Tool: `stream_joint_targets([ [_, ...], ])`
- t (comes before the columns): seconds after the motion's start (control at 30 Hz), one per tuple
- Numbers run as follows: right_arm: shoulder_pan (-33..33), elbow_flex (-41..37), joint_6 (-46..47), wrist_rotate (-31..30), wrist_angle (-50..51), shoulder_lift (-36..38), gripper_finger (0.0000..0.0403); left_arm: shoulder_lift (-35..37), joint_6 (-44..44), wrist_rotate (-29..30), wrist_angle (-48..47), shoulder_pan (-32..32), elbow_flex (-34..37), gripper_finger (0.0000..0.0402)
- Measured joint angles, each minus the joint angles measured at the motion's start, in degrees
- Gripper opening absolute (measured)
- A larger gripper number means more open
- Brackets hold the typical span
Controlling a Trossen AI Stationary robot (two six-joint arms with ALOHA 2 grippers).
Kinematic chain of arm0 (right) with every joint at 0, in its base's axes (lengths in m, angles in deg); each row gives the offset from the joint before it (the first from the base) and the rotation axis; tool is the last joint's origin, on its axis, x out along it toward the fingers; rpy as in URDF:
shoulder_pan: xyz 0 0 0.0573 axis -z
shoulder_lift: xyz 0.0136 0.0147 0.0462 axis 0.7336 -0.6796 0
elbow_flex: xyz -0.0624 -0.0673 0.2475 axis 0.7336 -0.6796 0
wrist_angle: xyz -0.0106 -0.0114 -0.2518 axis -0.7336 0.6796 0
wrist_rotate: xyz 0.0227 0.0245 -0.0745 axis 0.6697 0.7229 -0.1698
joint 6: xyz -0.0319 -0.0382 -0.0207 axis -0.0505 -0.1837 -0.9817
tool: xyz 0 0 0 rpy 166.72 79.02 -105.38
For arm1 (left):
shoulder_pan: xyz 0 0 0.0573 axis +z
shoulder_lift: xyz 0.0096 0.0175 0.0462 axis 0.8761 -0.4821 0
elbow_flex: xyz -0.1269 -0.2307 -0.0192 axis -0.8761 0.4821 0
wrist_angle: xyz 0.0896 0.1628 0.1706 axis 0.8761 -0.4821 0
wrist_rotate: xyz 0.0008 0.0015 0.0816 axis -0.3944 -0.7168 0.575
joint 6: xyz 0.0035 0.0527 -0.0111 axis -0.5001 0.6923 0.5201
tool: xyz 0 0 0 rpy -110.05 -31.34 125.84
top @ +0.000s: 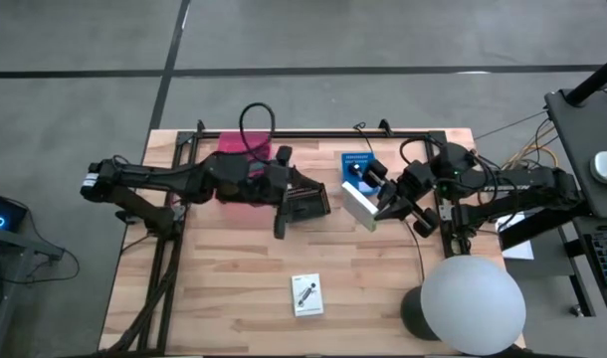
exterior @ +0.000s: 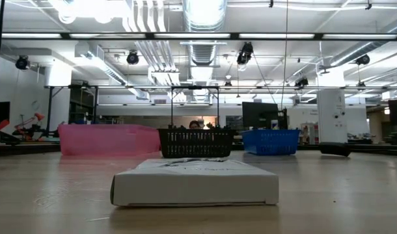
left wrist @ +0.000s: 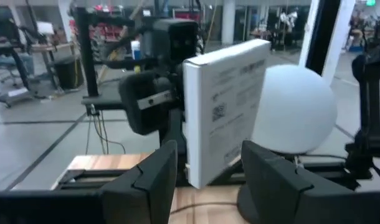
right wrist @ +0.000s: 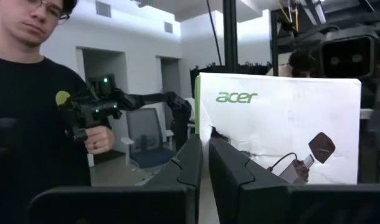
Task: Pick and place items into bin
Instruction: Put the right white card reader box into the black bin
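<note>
Right tool [top: 381, 207] pinched shut on the side edge of a white box [top: 360, 207], held upright above the tabletop [top: 234, 288] between both arms; left tool [top: 281, 211] part open, empty, facing it; likely light, stiff cardboard, best gripped across thin edges; front reads "acer"; second box [top: 306, 294] lies flat nearby.

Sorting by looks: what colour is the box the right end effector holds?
White box with green lettering, clearest in the right wrist view.

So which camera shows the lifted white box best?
Right wrist view: the lifted box fills part of it, printed face and logo clear. Left wrist shows its other face obliquely; high view only a slab by the right pincer; low view misses it.
</note>
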Motion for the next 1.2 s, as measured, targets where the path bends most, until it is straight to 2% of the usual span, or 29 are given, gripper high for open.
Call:
stream_joint_targets([
  [0.13,0.01,0.0,0.08,0.96,-1.19,-0.02,0.0012,-2.18,0.08,-3.74,1.45,2.11,0.02,0.0164],
  [0.3,-0.01,0.0,0.6,1.31,-1.33,-0.02,0.0012,-5.72,-0.47,-10.0,7.87,4.68,0.07,0.0164],
  [0.57,0.07,0.0,0.78,1.75,-1.32,0.0,0.0012,-7.17,-0.5,-19.13,12.73,6.13,-0.43,0.0164],
  [0.9,0.06,0.0,0.07,1.77,-1.27,0.0,0.0012,-10.91,-0.48,-19.49,14.34,6.95,-0.44,0.0164],
  [1.2,0.05,0.0,0.04,1.9,-1.15,0.04,0.0012,-10.84,-0.46,-20.54,17.62,7.64,-0.5,0.0164],
])
